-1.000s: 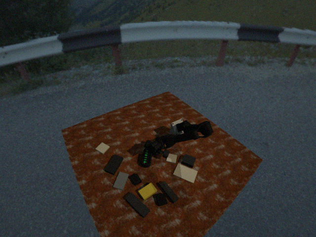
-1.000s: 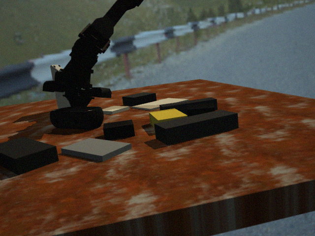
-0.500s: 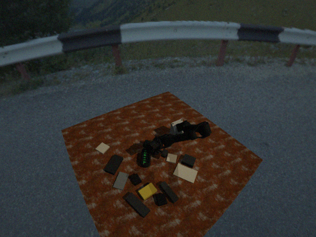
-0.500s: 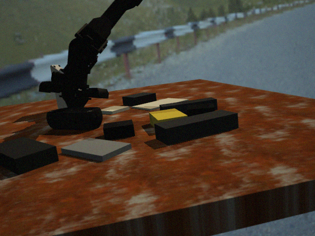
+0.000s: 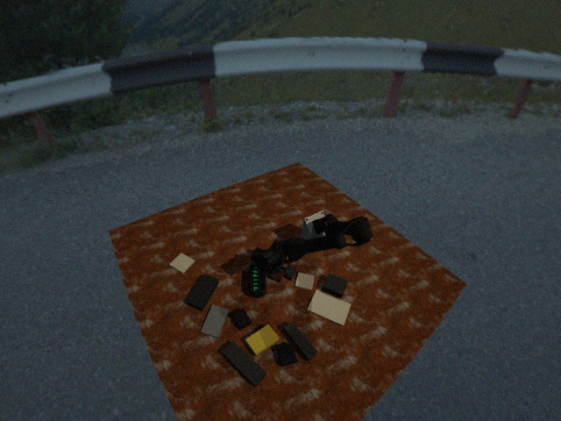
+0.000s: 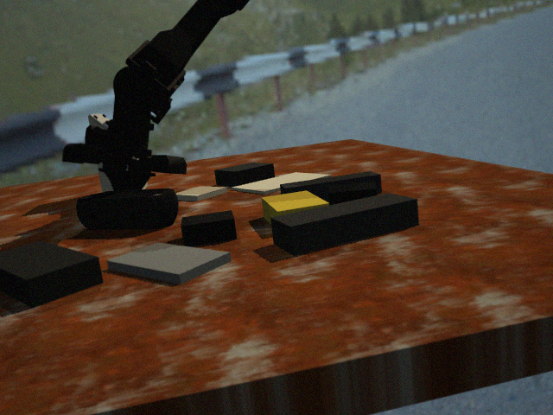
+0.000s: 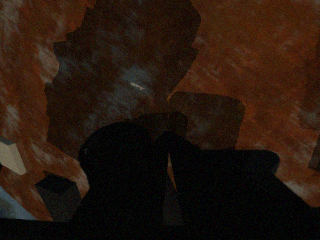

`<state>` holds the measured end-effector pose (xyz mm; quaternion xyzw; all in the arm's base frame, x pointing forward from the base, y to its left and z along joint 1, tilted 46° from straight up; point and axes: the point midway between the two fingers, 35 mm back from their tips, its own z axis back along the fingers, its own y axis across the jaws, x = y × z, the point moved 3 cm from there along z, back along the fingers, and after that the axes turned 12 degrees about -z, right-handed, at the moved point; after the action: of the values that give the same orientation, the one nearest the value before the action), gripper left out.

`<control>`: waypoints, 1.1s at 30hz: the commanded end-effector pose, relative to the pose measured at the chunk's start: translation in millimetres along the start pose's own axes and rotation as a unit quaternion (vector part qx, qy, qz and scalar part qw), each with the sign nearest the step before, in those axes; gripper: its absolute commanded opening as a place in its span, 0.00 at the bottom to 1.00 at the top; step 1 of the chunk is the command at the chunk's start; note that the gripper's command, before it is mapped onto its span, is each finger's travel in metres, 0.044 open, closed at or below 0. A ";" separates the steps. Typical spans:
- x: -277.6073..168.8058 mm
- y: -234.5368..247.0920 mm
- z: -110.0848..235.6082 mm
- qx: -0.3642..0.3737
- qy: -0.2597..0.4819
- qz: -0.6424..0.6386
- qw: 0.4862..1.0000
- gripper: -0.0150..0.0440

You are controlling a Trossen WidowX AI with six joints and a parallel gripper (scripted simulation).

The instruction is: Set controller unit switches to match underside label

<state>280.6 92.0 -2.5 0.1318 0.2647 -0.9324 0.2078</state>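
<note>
The dark controller unit is held off the bench with its switch side up. A row of small green marks shows along its top in the top view; which end of each switch is down is too small to tell. The label is hidden underneath. My gripper is shut on the unit. It points down, and the unit moves with it. In the wrist view the fingers and the unit merge into one dark shape, and no switch can be read.
A yellow block, a grey plate, several dark blocks and cream plates lie around the unit. A small dark block lies near it. A pale upright piece stands behind the arm.
</note>
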 end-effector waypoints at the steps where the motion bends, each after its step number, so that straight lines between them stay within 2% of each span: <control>1: 1.0 -13.3 20.4 0.001 0.001 0.001 1.000 0.25; 7: 12.0 -44.4 65.5 0.006 0.003 0.003 1.000 0.25; 14: 11.2 -45.1 66.9 0.005 0.002 0.004 1.000 0.25; 33: -110.7 9.0 59.4 -0.145 -0.070 0.110 0.981 0.25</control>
<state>355.2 89.3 87.4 0.0722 0.3431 -0.8768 0.3292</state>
